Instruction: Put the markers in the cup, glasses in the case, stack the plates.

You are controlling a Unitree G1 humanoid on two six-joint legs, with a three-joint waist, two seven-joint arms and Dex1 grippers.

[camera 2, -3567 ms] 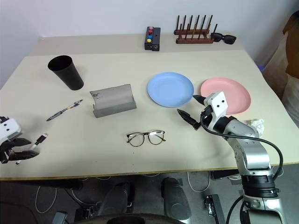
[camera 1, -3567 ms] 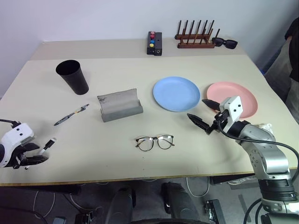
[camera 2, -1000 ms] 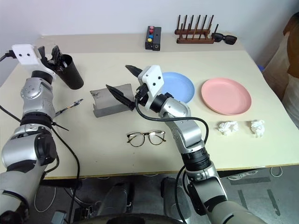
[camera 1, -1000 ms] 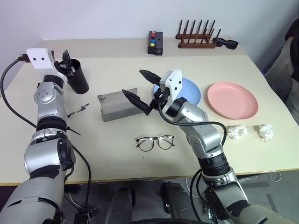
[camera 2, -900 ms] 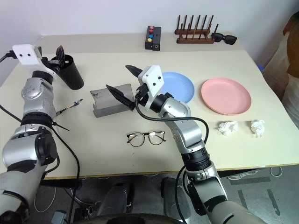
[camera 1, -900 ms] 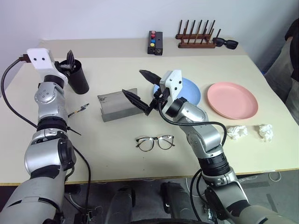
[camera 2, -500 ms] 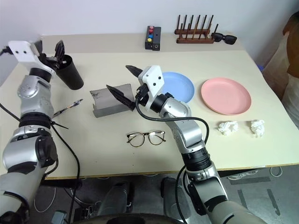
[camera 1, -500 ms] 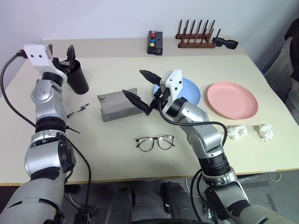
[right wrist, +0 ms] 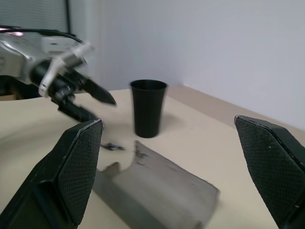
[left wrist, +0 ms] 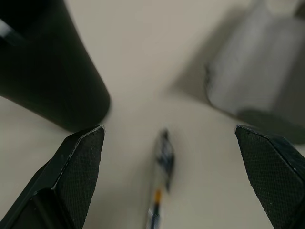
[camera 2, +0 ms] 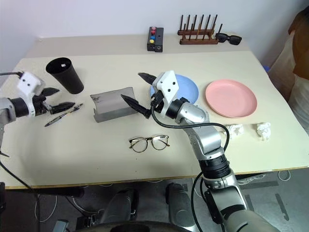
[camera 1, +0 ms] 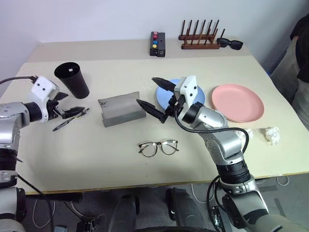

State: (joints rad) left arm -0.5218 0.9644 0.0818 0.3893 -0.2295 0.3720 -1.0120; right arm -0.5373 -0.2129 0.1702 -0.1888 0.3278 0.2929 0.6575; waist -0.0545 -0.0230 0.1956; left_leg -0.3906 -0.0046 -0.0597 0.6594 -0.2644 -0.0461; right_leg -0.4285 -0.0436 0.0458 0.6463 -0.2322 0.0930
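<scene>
The black cup point(camera 1: 72, 79) stands at the far left, with a small white bit showing inside its rim. A dark marker point(camera 1: 72, 118) lies on the table between the cup and the open grey case point(camera 1: 120, 108). My left gripper point(camera 1: 75, 102) hovers open just over that marker point(left wrist: 161, 167), its fingers on either side of it. My right gripper point(camera 1: 146, 91) is open and empty above the case's right end, covering part of the blue plate point(camera 2: 189, 89). The pink plate point(camera 1: 239, 102) lies to the right. The glasses point(camera 1: 158, 147) lie in front of the case.
A black box with coloured buttons point(camera 1: 158, 43), a wooden peg rack point(camera 1: 199, 38) and black sunglasses point(camera 1: 229, 44) line the far edge. Two crumpled paper wads point(camera 2: 234, 129) point(camera 2: 263, 128) lie near the pink plate. A person point(camera 1: 299, 48) stands at the right.
My left gripper has left the cup's rim and come down and back to the dark marker on the table. The right gripper has moved. The camera has shifted slightly.
</scene>
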